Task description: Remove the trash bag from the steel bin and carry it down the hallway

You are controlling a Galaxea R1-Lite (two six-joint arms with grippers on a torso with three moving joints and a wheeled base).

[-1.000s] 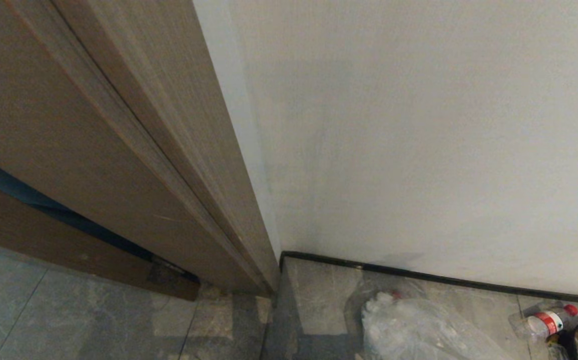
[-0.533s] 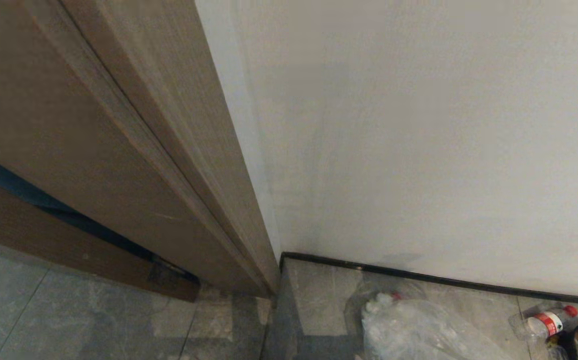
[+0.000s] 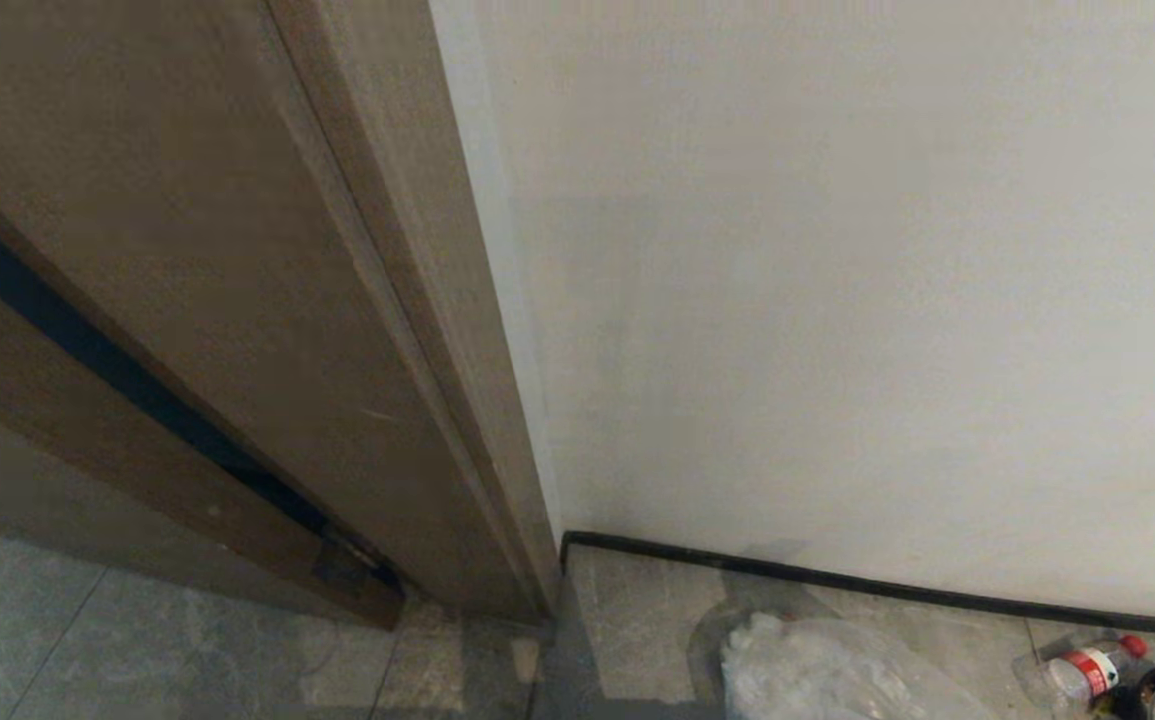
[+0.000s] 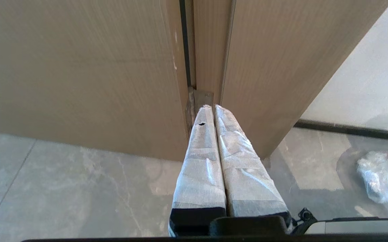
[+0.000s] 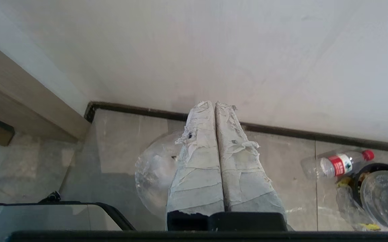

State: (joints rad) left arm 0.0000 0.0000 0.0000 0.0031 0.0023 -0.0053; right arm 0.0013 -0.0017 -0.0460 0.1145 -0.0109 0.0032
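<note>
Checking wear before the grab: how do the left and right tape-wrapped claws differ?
The left claw's white wrapping is smooth, with one small dark hole; the right claw's wrapping is greyer, torn and flaking. The left claw points at the tan wooden door frame; the right claw points at the black baseboard below the white wall. Both are shut and hold nothing.

The head view looks down steeply from above at a corner where a tan door frame [image 3: 417,330] meets a white wall [image 3: 837,300], close in, with tiled floor [image 3: 187,660] along its lower edge. Each wrist view looks forward and down along its own taped fingers from low, near the floor. All three share the black baseboard [image 3: 837,578] and a crinkled clear plastic bag [image 3: 827,675].
</note>
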